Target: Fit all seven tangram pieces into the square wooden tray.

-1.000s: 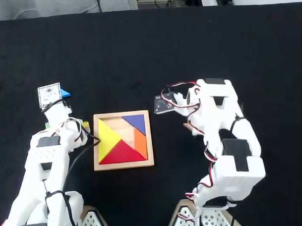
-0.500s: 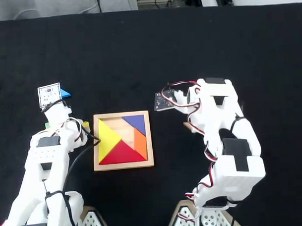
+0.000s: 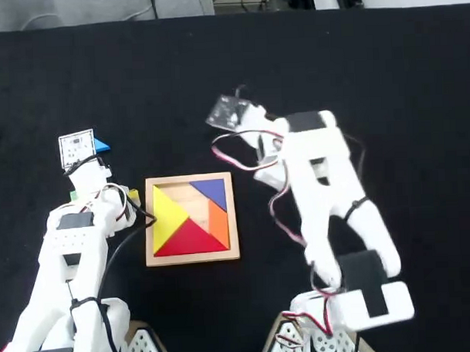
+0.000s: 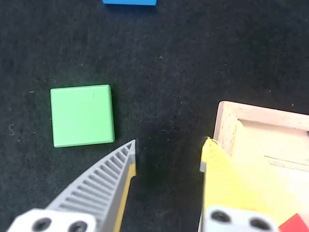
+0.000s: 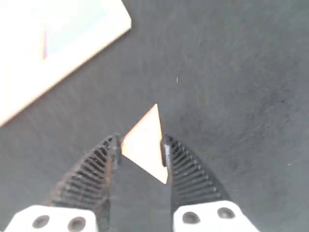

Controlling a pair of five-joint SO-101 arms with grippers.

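While the left gripper [image 4: 170,145] rests with its jaws spread over the black table [image 3: 332,72], between the green square [image 4: 82,115] and the corner of the tray [image 3: 193,257], the right arm [image 3: 311,154] has made a big move. One second ago it was folded beside the right edge of the tray; now it is stretched out past the far right corner. The right gripper [image 5: 140,141] pinches a small pale triangle [image 5: 147,157] between both jaws, near that corner. In the tray I see yellow, red, orange and dark blue pieces, with bare wood in the upper middle. I judge the triangle is now picked up and must go there. The green square and a blue piece [image 3: 101,144] wait outside.
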